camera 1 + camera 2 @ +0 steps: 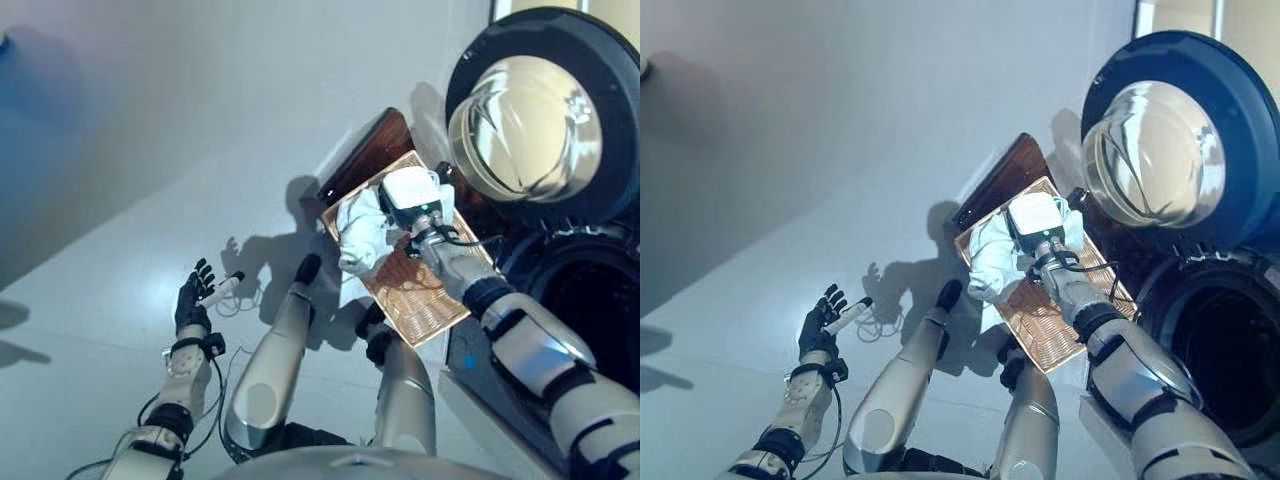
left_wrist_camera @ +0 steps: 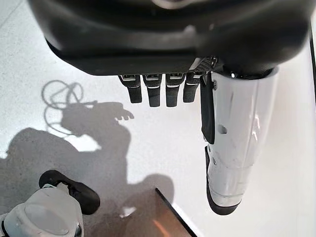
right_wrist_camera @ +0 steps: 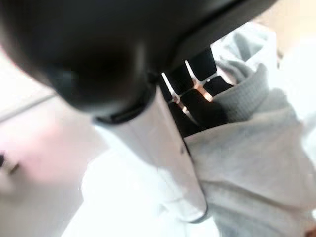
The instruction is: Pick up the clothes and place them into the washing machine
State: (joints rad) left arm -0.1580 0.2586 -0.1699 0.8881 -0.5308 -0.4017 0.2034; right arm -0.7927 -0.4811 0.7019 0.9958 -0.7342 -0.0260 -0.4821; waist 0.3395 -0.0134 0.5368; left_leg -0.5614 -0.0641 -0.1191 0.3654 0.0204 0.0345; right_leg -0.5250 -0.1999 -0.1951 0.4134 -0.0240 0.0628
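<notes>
A heap of white clothes (image 1: 362,232) lies in a flat wicker basket (image 1: 425,305) on a dark brown stand in front of the washing machine. One end of the cloth hangs over the basket's near rim. My right hand (image 1: 408,192) is down in the basket on top of the clothes. In the right wrist view its thumb (image 3: 173,143) lies along the pale grey cloth (image 3: 256,148), which folds over the rest of the hand. My left hand (image 1: 192,300) hovers open over bare floor at the lower left, holding nothing, with its fingers (image 2: 153,89) straight.
The washing machine stands at the right with its round glass door (image 1: 525,125) swung open and its dark drum opening (image 1: 1230,340) below. The dark brown stand shows under the basket's far end. Pale floor spreads to the left.
</notes>
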